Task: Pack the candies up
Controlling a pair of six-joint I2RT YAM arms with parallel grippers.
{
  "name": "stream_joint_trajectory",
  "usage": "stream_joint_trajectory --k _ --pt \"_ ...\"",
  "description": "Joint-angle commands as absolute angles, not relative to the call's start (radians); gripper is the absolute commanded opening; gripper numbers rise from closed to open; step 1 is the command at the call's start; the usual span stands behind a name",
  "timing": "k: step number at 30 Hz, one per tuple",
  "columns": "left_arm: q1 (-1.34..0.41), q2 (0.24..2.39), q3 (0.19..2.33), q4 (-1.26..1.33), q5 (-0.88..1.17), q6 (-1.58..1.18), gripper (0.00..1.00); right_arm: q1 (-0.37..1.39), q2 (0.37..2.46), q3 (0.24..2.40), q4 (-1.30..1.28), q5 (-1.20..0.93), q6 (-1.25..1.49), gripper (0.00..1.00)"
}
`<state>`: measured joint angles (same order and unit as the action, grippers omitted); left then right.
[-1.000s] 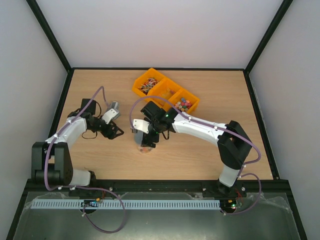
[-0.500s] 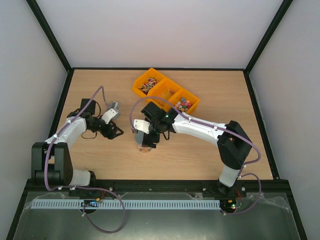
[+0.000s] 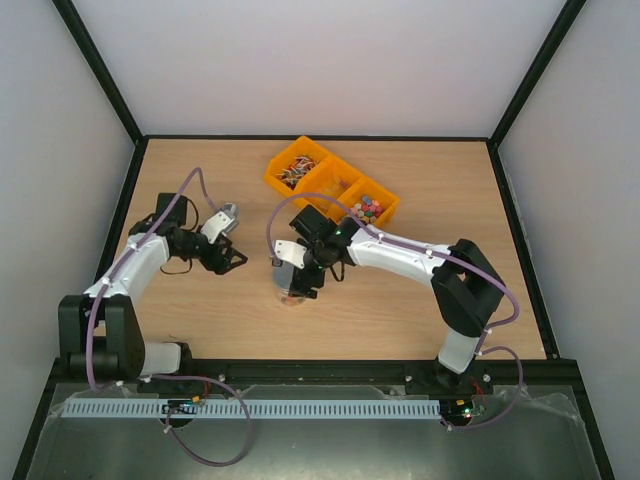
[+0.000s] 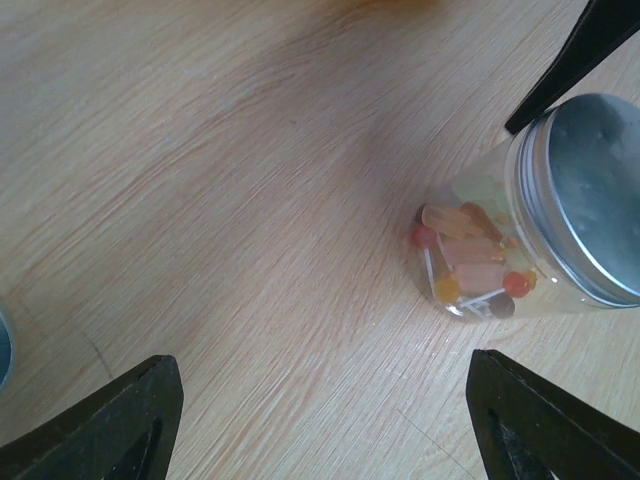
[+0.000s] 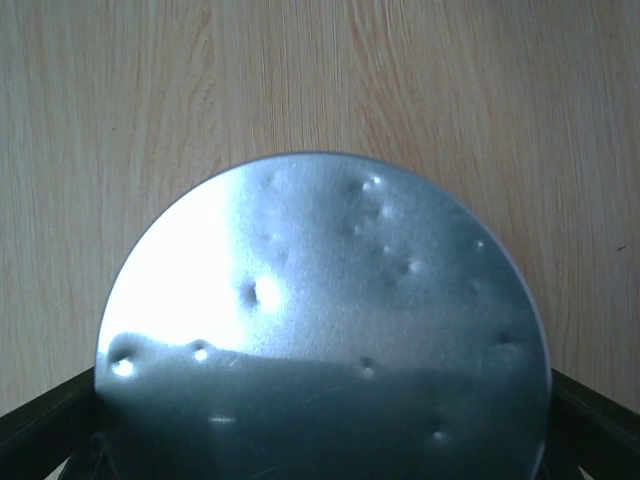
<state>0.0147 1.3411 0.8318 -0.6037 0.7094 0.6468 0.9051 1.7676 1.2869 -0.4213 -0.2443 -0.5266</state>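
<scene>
Wood table (image 3: pixel 380 310), candies (image 3: pixel 295 170) at back, white walls (image 3: pixel 320 60), black frame (image 3: pixel 100 70)

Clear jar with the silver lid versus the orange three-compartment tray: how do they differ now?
The clear jar is round, see-through and capped by a silver lid; the orange three-compartment tray is rectangular, opaque and open-topped. The jar stands mid-table, the tray farther back. Both hold candies.

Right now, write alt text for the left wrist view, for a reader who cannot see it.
A clear jar with a silver lid, holding amber and red candies, sits on the wooden table at right. The left claw, open, shows dark fingertips in the bottom corners.
</scene>
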Motion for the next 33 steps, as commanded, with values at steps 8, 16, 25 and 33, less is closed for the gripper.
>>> stream_joint_trajectory --k 8,16,25,33 --pt "0.016 1.295 0.846 -0.623 0.767 0.644 0.80 0.876 1.753 1.222 -0.467 -0.242 -0.527 0.92" --pt "-0.034 1.287 0.838 -0.600 0.765 0.613 0.81 0.819 1.688 1.155 -0.506 -0.239 -0.576 0.92" --pt "-0.110 1.276 0.818 -0.539 0.760 0.528 0.83 0.792 1.590 1.075 -0.494 -0.235 -0.584 0.99" --pt "-0.122 1.267 0.819 -0.518 0.733 0.489 0.87 0.769 1.542 1.052 -0.488 -0.226 -0.548 0.99"
